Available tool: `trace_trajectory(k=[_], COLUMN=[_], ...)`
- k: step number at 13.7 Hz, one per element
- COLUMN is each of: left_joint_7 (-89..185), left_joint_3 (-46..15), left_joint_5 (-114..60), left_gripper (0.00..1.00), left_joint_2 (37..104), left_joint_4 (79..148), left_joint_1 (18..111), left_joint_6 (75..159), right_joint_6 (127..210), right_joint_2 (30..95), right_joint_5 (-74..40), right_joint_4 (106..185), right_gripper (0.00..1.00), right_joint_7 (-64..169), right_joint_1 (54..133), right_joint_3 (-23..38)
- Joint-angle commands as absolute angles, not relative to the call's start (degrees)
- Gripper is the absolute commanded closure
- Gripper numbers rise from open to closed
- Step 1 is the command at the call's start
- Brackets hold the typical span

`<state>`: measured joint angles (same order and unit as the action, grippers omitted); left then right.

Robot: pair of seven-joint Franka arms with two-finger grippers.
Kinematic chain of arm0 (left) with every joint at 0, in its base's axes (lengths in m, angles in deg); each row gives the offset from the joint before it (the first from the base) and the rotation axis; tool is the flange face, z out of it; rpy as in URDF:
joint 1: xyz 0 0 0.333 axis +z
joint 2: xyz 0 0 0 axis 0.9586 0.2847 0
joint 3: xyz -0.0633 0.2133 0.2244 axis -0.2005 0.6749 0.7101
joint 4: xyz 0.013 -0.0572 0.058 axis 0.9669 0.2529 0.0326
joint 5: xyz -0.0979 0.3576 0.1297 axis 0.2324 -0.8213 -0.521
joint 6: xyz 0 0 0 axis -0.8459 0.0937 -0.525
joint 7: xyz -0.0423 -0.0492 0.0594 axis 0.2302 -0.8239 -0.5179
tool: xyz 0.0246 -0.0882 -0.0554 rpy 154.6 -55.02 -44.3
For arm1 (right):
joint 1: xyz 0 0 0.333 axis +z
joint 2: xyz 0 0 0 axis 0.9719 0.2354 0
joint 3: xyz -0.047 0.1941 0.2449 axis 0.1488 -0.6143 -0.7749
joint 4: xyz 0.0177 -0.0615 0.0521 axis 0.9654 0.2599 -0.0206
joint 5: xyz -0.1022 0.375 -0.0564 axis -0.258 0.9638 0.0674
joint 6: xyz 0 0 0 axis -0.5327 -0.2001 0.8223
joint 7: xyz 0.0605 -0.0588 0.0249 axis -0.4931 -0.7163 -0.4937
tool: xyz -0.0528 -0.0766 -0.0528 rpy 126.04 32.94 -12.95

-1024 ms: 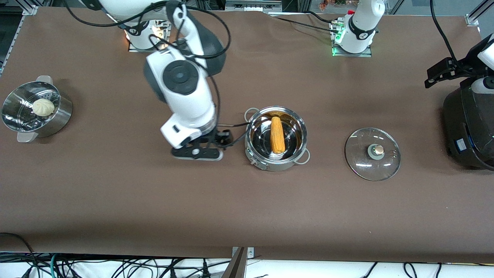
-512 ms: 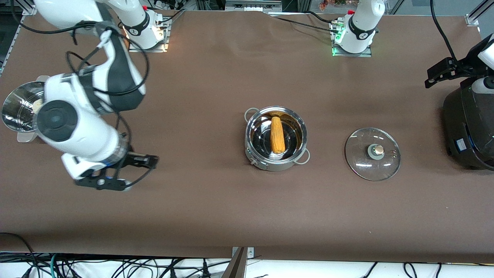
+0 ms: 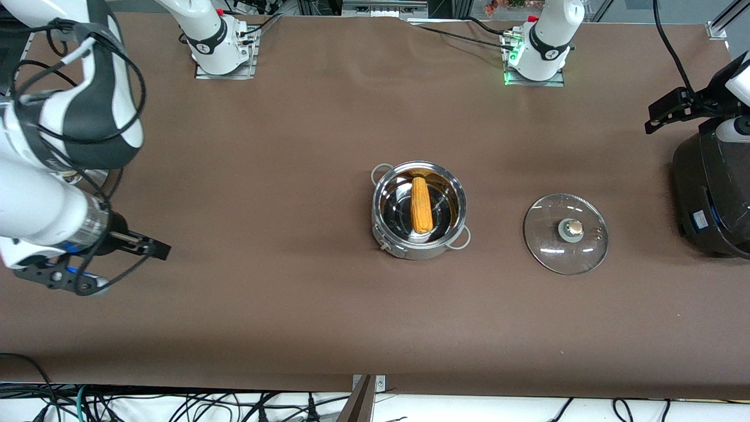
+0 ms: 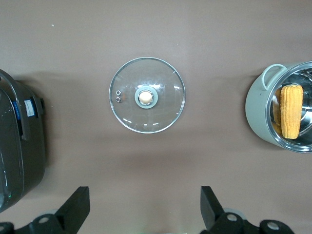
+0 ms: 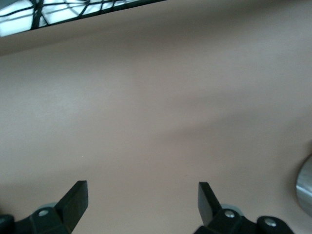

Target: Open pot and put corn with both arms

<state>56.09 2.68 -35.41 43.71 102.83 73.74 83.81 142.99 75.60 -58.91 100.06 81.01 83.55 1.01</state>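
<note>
The corn lies in the pot; the lid rests beside it. Left tool and right tool, both spread empty, risk only clipping the pot in transit.

The right wrist view looks down on the brown table cover, which fills almost the whole picture. The right gripper hangs above this bare cover, touching nothing. Its two black fingers stand wide apart, and nothing is held between them. At one edge of the picture there is a small curved piece of shiny metal; what it belongs to cannot be told from here. Along another edge, past the end of the cover, a bright strip shows with some dark cables lying across it.
</note>
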Motion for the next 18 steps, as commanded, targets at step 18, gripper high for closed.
trace_trajectory(k=[18], left_joint_7=[55.98], left_joint_3=[2.48], left_joint_5=[-34.28], left_gripper=[0.0], left_joint_2=[44.67], left_joint_4=[100.87], left_joint_1=[74.34], left_joint_6=[82.18], right_joint_6=[147.08], right_joint_2=[42.02], right_joint_5=[-53.7], right_joint_4=[142.05], right_gripper=[0.0], right_joint_7=[68.42], right_joint_1=[73.66], right_joint_3=[1.17])
